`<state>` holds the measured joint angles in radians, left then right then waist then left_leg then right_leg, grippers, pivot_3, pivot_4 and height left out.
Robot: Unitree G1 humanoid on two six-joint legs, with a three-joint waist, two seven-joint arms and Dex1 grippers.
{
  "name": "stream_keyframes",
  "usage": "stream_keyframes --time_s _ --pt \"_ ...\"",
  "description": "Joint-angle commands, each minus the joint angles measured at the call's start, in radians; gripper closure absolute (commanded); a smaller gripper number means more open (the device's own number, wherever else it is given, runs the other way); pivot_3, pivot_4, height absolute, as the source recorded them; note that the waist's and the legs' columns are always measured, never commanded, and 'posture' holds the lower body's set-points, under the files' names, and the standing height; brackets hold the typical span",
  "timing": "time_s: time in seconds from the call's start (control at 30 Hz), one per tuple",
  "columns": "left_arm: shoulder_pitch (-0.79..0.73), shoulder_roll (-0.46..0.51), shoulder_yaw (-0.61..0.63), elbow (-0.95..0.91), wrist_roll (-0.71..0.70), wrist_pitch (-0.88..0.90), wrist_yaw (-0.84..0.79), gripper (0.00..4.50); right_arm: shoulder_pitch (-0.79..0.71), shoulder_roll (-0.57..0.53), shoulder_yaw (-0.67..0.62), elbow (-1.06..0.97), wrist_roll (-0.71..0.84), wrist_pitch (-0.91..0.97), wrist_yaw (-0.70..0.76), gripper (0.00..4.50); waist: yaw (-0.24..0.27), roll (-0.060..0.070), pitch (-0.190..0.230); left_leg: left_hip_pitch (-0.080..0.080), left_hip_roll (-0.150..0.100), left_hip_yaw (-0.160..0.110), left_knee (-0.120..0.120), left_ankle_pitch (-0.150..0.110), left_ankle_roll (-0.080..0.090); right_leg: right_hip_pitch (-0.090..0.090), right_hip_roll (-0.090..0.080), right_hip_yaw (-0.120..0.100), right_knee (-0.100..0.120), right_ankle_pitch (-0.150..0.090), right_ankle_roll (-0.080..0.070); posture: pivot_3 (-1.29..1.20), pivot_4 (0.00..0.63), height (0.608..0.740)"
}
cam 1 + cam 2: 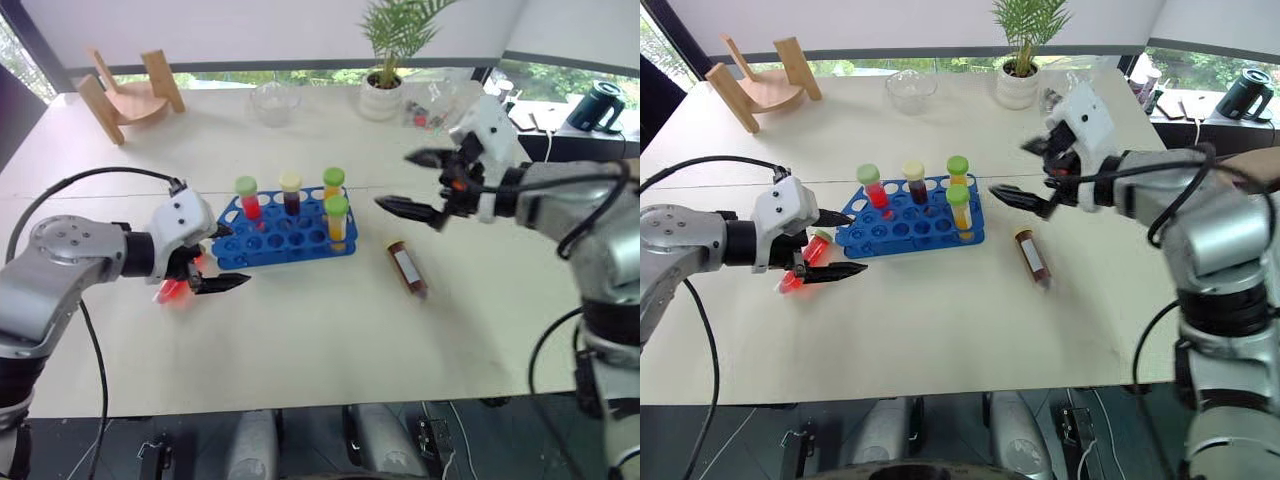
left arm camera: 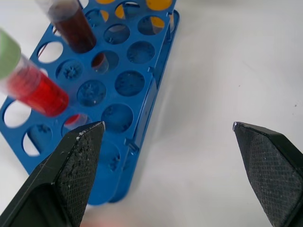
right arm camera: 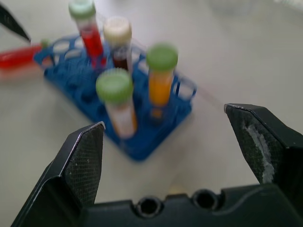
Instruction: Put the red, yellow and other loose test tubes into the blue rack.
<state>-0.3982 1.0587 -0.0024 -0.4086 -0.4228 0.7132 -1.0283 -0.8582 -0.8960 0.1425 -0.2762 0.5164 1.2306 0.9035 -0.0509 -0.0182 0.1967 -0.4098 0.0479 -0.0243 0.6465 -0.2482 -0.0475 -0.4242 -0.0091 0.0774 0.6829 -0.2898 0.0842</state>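
We hold both tools spread: left tool [image 1: 222, 257] at the blue rack's [image 1: 285, 238] nine o'clock, right tool [image 1: 418, 183] at two o'clock.

Perhaps a lab: tube rack [image 1: 285, 232].

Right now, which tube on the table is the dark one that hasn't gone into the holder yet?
Find the blue rack in the middle of the table. Just to its right, the dark brown tube lies flat on the tabletop. Unlike the green-capped tubes standing upright in the rack, it lies on its side and wears a white label.
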Motion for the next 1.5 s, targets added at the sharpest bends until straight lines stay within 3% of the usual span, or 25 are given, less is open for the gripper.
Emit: stream_keyframes --time_s 0.03,0.13,0.33,0.6,0.7,0.87,0.93,1.0,1.13,1.23,1.3,1.4,1.5 --pt "-0.014 0.03 -0.013 -0.036 0.041 -0.036 -0.011 0.0 -0.105 -0.038 0.13 0.092 0.002 0.125 0.06 0.02 -0.006 0.0 0.0 0.0 0.0 0.0 0.0 0.0 0.001 0.0 0.0 0.0 0.0 0.0 0.0 0.0 0.15 0.74" --pt "-0.023 0.007 0.02 -0.077 0.002 -0.024 0.0 0.0 -0.219 0.024 0.231 0.29 -0.01 0.235 0.069 0.02 -0.015 0.0 0.0 0.0 0.0 0.0 0.001 0.0 0.001 0.0 0.0 0.0 0.0 0.0 0.0 0.0 0.15 0.74" --pt "-0.046 -0.058 0.027 -0.194 -0.078 0.079 0.07 0.0 -0.285 0.033 0.425 0.471 -0.076 0.179 0.15 0.02 -0.003 -0.001 0.0 -0.002 -0.001 0.0 0.001 -0.001 0.002 -0.001 -0.001 0.0 -0.001 0.0 0.001 0.0 0.15 0.74" --pt "-0.005 -0.09 0.021 -0.225 -0.085 0.11 0.143 0.0 -0.286 0.201 0.511 0.722 -0.22 0.025 0.134 0.02 -0.02 -0.002 0.0 -0.001 0.0 0.0 0.002 -0.002 0.003 -0.001 -0.001 0.0 0.001 0.0 0.001 0.0 0.15 0.74" --pt "-0.006 -0.101 0.037 -0.227 -0.106 0.123 0.152 0.0 -0.28 0.241 0.534 0.771 -0.283 -0.049 0.139 0.86 -0.021 -0.005 -0.002 0.002 0.0 0.0 0.002 -0.002 0.003 0.003 0.0 0.0 0.0 0.0 0.001 0.0 0.15 0.74" --pt "0.026 -0.091 0.014 -0.222 -0.074 0.104 0.161 0.0 -0.253 0.246 0.561 0.796 -0.367 -0.108 0.186 3.44 -0.021 -0.007 -0.004 0.004 0.0 0.0 0.003 -0.001 0.002 0.005 0.0 0.0 0.0 0.0 0.001 0.0 0.15 0.74" --pt "0.03 -0.094 0.017 -0.222 -0.076 0.105 0.164 0.0 -0.228 0.204 0.575 0.748 -0.376 -0.09 0.231 3.64 -0.018 -0.007 -0.004 0.004 0.0 0.0 0.003 -0.001 0.002 0.005 0.0 0.0 0.0 0.0 0.001 0.0 0.15 0.74" --pt "0.036 -0.088 0.025 -0.207 -0.074 0.101 0.16 0.0 -0.213 0.165 0.514 0.67 -0.325 -0.047 0.282 3.64 -0.012 -0.007 -0.004 0.004 0.0 -0.001 0.003 -0.001 0.002 0.006 0.0 -0.001 0.0 0.0 0.001 0.0 0.15 0.74" --pt "0.081 -0.058 0.073 -0.13 -0.062 0.073 0.135 0.0 -0.143 0.196 0.188 0.341 -0.126 -0.119 0.297 3.64 -0.005 -0.004 -0.002 -0.001 0.0 -0.003 0.001 -0.002 0.002 0.002 0.0 -0.003 0.0 0.0 0.0 0.0 0.15 0.74" --pt "0.096 -0.028 0.125 -0.034 -0.064 0.039 0.093 0.0 -0.052 0.332 -0.033 0.051 0.009 -0.175 0.176 3.64 -0.015 -0.001 0.0 -0.002 0.0 -0.002 0.0 -0.002 0.002 -0.002 0.0 -0.002 0.001 0.0 0.0 0.0 0.15 0.74" --pt "0.095 0.001 0.145 0.03 -0.054 0.013 0.061 0.0 0.0 0.458 -0.112 -0.077 0.059 -0.177 0.05 3.64 -0.016 -0.002 -0.001 -0.002 0.001 -0.004 0.0 -0.002 0.002 -0.002 0.001 -0.003 0.001 -0.001 0.0 0.0 0.15 0.74" --pt "0.084 0.055 0.16 0.12 -0.039 -0.013 0.011 0.0 0.127 0.673 -0.128 -0.23 0.044 -0.285 -0.168 3.64 -0.016 -0.004 -0.002 -0.002 0.001 -0.005 0.0 -0.001 0.002 0.0 0.001 -0.005 0.001 -0.001 -0.001 0.0 0.15 0.74" --pt "0.065 0.081 0.169 0.196 -0.036 -0.03 -0.021 0.0 0.222 0.812 -0.058 -0.213 -0.057 -0.449 -0.315 3.64 -0.011 -0.004 -0.002 -0.002 0.0 -0.003 0.001 -0.001 0.001 0.0 -0.002 -0.004 0.001 -0.001 0.0 0.0 0.15 0.74"
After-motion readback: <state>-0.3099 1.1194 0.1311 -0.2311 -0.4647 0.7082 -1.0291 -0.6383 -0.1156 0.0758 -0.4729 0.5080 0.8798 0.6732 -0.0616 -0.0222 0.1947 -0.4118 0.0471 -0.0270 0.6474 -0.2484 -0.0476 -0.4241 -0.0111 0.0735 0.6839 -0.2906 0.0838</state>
